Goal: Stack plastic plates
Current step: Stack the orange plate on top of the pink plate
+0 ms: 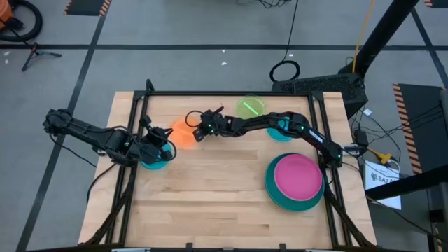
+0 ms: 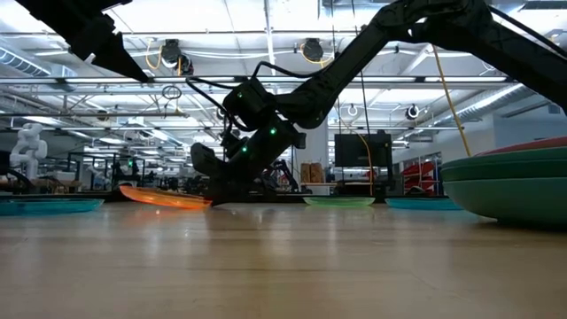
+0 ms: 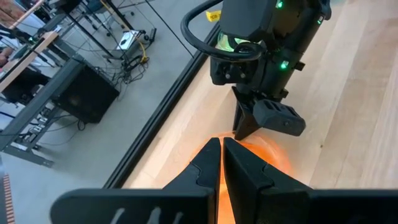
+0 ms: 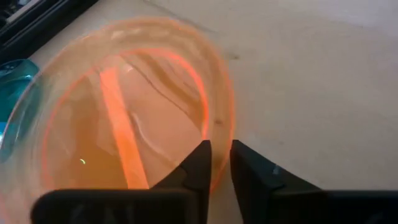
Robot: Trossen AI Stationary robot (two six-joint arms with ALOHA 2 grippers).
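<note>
An orange plate (image 1: 183, 134) lies far-left of the table's middle. In the low view the orange plate (image 2: 164, 197) sits tilted, its left side a little raised. My right gripper (image 1: 201, 128) reaches across from the right and is closing on its right rim. My left gripper (image 1: 164, 137) is shut at the plate's left side, above a small teal plate (image 1: 155, 164). A lime plate (image 1: 250, 107) and another teal plate (image 1: 283, 131) lie toward the far edge. A magenta plate (image 1: 297, 175) rests in a larger dark green one (image 1: 280, 199). My right gripper (image 4: 216, 152) is closing its two fingers on the orange plate's rim (image 4: 225, 132), slanting down from the table's right. The plate's right edge sits low by the fingers (image 2: 209, 202). My left gripper (image 3: 221, 149) is shut over the plate's opposite edge (image 3: 273, 158); whether it touches, I cannot tell.
Black rails (image 1: 133, 119) frame the table's left, far and right sides. The right arm (image 1: 280, 124) spans over the far teal plate. Bare wood (image 1: 210, 196) stretches along the near half, left of the magenta stack.
</note>
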